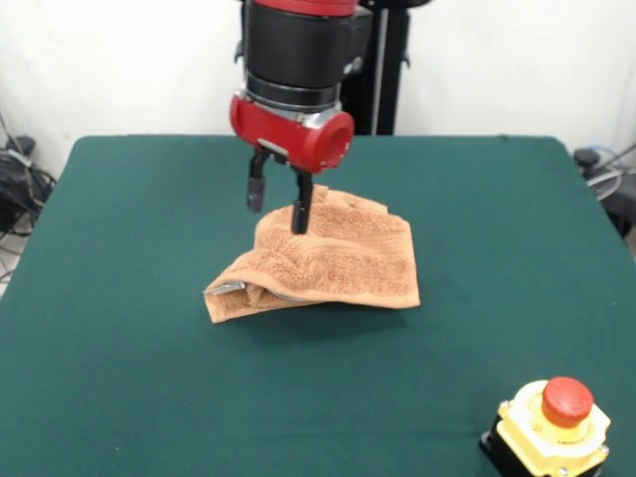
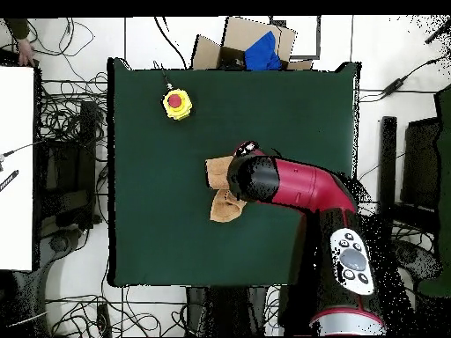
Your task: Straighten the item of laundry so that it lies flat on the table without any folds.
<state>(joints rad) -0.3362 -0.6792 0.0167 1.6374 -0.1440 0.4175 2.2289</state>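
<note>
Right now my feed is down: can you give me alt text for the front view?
A crumpled, folded orange-tan towel lies mid-table on the green table, with the red and black arm's gripper directly over its far edge, jaws open. A yellow box with a red button sits at the near right corner.

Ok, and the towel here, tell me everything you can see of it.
The towel is light orange-tan terry cloth, folded over itself into a bunched, roughly triangular heap, not flat. A woven band runs across its front face, and a small pale tag pokes out at the lower left corner. It lies near the middle of the green table. The gripper hangs over its far edge, jaws apart, both well above the cloth.
</note>
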